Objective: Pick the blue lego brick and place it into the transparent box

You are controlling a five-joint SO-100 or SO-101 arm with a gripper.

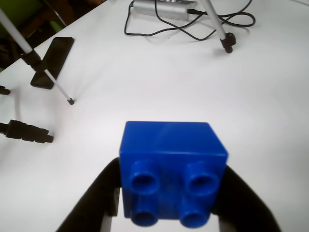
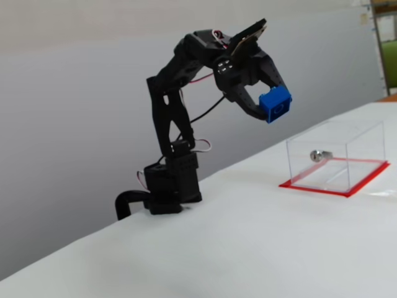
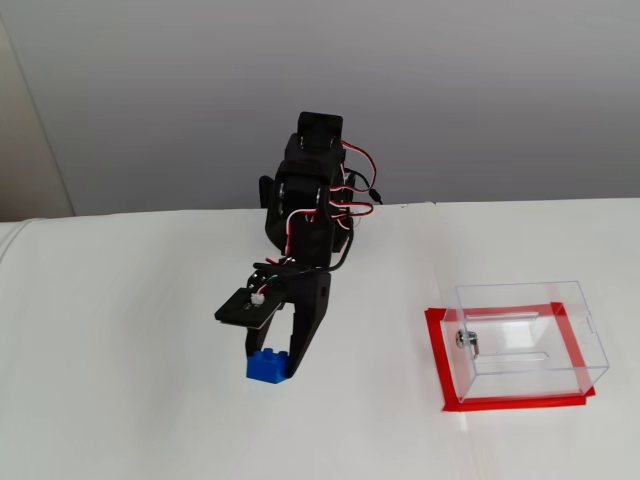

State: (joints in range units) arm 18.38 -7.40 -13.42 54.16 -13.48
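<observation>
Black gripper clenched on the blue lego brick, brick raised well above the white table (studs facing the wrist camera), transparent box apart on its red-edged base, silver lock on one wall.

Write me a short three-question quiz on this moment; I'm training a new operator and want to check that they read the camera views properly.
1. True or false: the blue lego brick is resting on the table.
2. Multiple choice: in the fixed view from above, the transparent box lies (A) left of the end effector, (B) right of it, (C) directly beneath it.
3. Fill in: the small silver part on the box wall is a ____.

Key: 1. False; the end effector holds the brick up in the air. 2. B. 3. Lock.
</observation>
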